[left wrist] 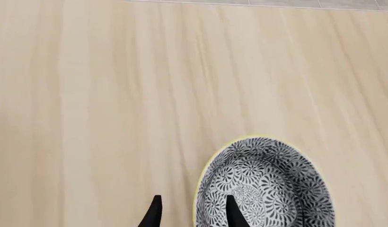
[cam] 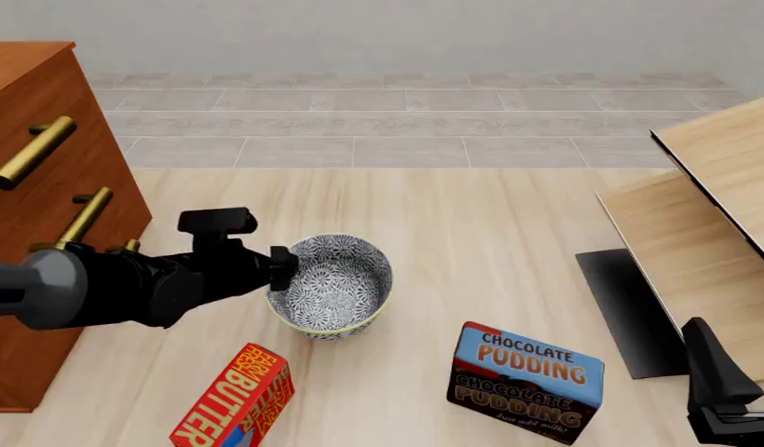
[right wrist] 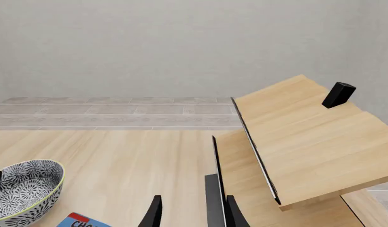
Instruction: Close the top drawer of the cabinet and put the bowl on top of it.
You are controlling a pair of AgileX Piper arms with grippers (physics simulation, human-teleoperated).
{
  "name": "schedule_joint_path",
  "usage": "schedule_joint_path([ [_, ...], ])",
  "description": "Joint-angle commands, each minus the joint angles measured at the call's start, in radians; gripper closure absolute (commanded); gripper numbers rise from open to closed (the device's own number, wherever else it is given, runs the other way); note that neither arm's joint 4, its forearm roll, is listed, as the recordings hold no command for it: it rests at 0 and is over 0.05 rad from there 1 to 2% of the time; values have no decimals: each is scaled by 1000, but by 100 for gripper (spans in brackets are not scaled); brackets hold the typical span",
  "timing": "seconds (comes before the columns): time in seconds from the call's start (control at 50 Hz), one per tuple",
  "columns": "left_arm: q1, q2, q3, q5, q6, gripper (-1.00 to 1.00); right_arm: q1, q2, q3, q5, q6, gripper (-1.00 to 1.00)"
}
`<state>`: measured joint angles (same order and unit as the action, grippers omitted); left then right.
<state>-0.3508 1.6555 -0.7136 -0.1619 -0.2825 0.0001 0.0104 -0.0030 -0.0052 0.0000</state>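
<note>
The bowl (cam: 347, 279), white with a dense blue-grey pattern and a yellowish rim, stands on the pale table just right of the cabinet (cam: 34, 84). My left gripper (cam: 282, 268) is open and straddles the bowl's left rim. In the left wrist view one fingertip (left wrist: 233, 213) is inside the bowl (left wrist: 269, 184) and the other is outside it. The top drawer (cam: 77, 121) carries the largest brass handle (cam: 34, 154), and its front looks level with the two below. My right gripper (cam: 717, 386) hangs open at the near right, holding nothing. It also sees the bowl (right wrist: 23, 189).
A chocolate pudding box (cam: 525, 377) lies near the front, and a red butter box (cam: 233, 402) sits left of it. Pale light-wood furniture (cam: 717, 186) with a dark panel (cam: 624, 307) fills the right side, close ahead of the right gripper (right wrist: 194, 215).
</note>
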Motion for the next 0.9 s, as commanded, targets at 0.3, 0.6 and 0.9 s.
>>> schedule_joint_path([
  [0.3,4,35,-5,-17,6,-100,0,-2,0,2,0,-100],
  [0.6,18,15,3,-10,15,100,0,-2,0,2,0,-100],
  [0.9,24,-79,2,41,4,100,0,-2,0,2,0,-100],
])
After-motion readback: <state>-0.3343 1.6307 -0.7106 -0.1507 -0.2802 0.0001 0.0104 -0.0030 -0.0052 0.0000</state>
